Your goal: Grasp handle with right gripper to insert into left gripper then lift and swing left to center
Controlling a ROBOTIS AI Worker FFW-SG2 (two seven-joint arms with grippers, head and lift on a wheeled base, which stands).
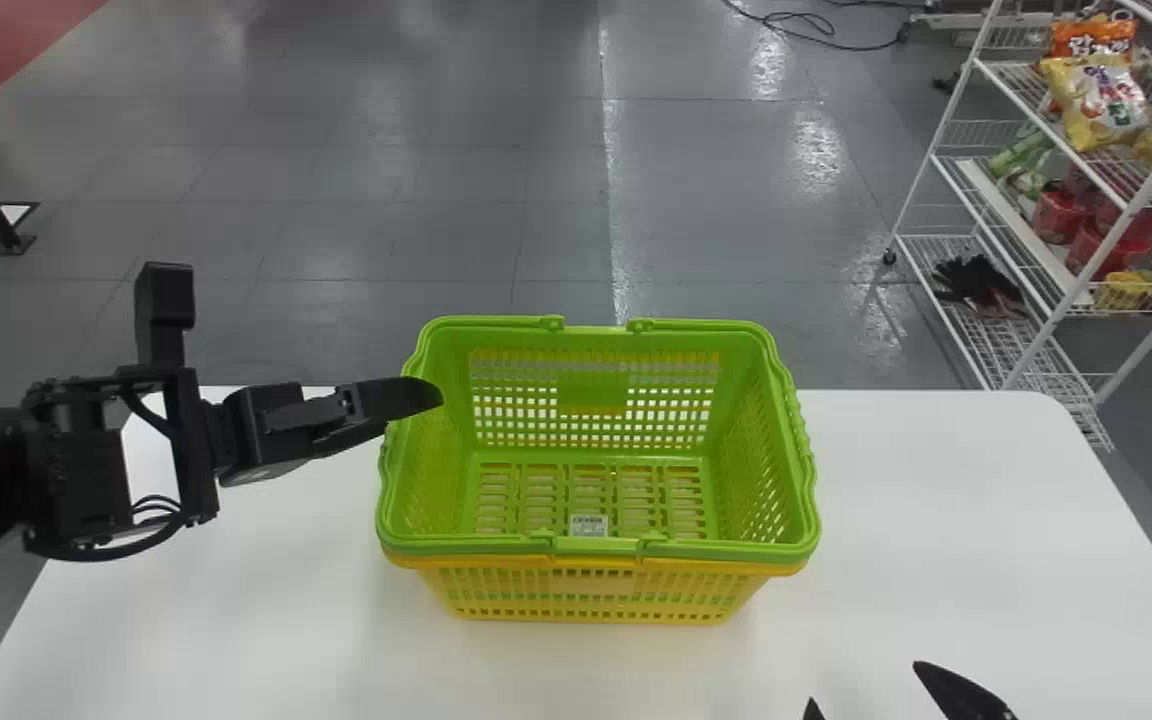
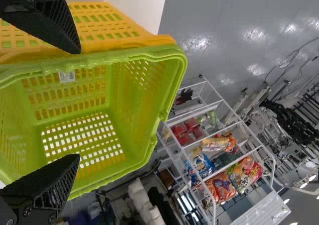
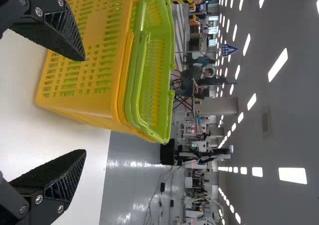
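My left gripper [image 1: 424,396] is over the left rim of the green basket [image 1: 786,470], which sits nested in a yellow basket [image 1: 591,592]. The basket's handle [image 1: 596,546] lies folded along the rim. Low at the bottom edge, right of the baskets and nearer the robot, is my right gripper [image 1: 866,688]. In the left wrist view, the left gripper [image 2: 78,104] is open, with the green basket [image 2: 132,93] beyond its fingers. Spread fingers also mark the right gripper [image 3: 83,105] in the right wrist view, off the yellow basket's [image 3: 82,75] outer wall, holding nothing.
The baskets stand on a white table [image 1: 936,500], near its far edge. Beyond its far right corner, a white wire shelf rack [image 1: 1026,215] holds snack bags and red packs. Grey floor [image 1: 386,200] lies behind the table.
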